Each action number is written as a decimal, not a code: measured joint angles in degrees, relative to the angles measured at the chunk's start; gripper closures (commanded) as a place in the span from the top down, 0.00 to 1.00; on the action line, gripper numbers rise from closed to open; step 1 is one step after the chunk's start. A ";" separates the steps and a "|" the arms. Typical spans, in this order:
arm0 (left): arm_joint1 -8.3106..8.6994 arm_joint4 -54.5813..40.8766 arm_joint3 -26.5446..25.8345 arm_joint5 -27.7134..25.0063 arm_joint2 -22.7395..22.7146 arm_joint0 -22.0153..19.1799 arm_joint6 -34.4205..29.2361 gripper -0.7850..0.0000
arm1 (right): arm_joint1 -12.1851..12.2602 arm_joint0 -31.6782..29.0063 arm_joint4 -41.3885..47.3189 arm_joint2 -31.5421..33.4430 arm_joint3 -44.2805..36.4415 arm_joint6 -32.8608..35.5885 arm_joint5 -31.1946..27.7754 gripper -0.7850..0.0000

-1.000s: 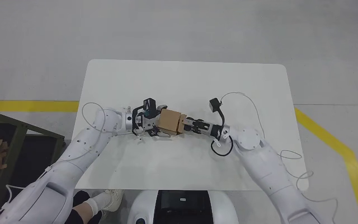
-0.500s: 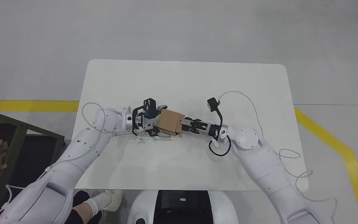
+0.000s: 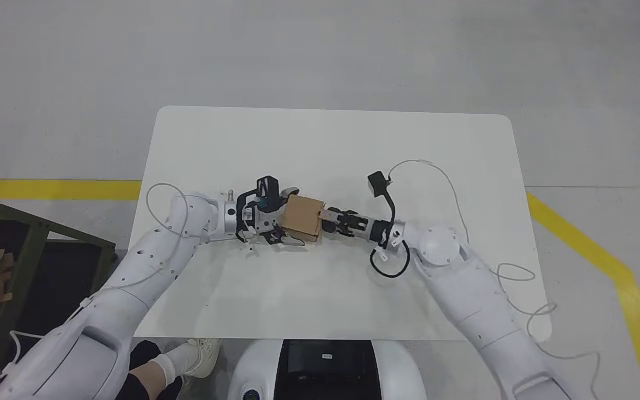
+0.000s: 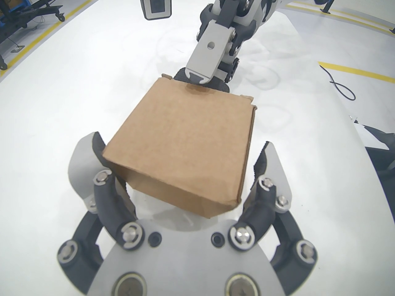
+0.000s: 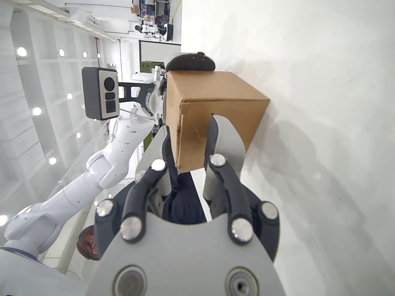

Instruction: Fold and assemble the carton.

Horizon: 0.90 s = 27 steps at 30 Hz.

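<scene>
A brown carton (image 3: 303, 214) is held above the white table (image 3: 200, 140) between both arms. My left gripper (image 3: 290, 217) is open and straddles the carton's left end. In the left wrist view one fingertip (image 4: 92, 146) touches a carton (image 4: 185, 143) corner, and a narrow gap separates the other fingertip from the box. My right gripper (image 3: 328, 221) is part open at the carton's right end. In the right wrist view one finger (image 5: 225, 143) lies flat on the end face of the carton (image 5: 216, 93), and the other sits past its edge. The right gripper (image 4: 200, 83) presses against the carton's far edge in the left wrist view.
A thin white cable (image 3: 425, 168) loops over the table behind the right arm, near its wrist camera (image 3: 378, 183). Open table surface lies behind and in front of the carton. A dark rack (image 3: 30, 260) stands on the floor to the left.
My right gripper has moved left against the carton. The flap that stuck out at the carton's right end now lies flush. The left arm has stayed put.
</scene>
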 measured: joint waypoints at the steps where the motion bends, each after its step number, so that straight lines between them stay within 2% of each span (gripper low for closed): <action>1: -0.01 -0.01 0.01 0.00 0.00 -0.01 -0.01 1.00 | 0.08 -0.20 -0.05 0.20 -0.31 0.07 -0.04 0.29; 5: -0.04 -0.05 0.08 0.00 0.00 -0.04 -0.17 1.00 | 0.51 -1.36 -0.45 1.31 -2.10 0.48 -0.12 0.27; 8: -0.07 -0.05 0.08 0.07 -0.05 -0.06 -0.23 1.00 | 0.94 -2.55 -0.91 2.39 -3.80 0.70 0.11 0.18; 10: -0.09 -0.03 0.11 0.07 -0.08 -0.05 -0.31 1.00 | 1.17 -3.20 -1.24 2.92 -4.65 0.85 0.38 0.02; 11: -0.10 -0.03 0.11 0.08 -0.10 -0.06 -0.37 1.00 | 1.30 -3.58 -1.52 3.20 -5.10 0.92 0.61 0.00; 27: -0.06 0.38 -0.31 0.09 -0.53 0.17 -0.34 1.00 | 0.99 -3.63 -1.90 1.05 -5.41 1.59 2.35 0.00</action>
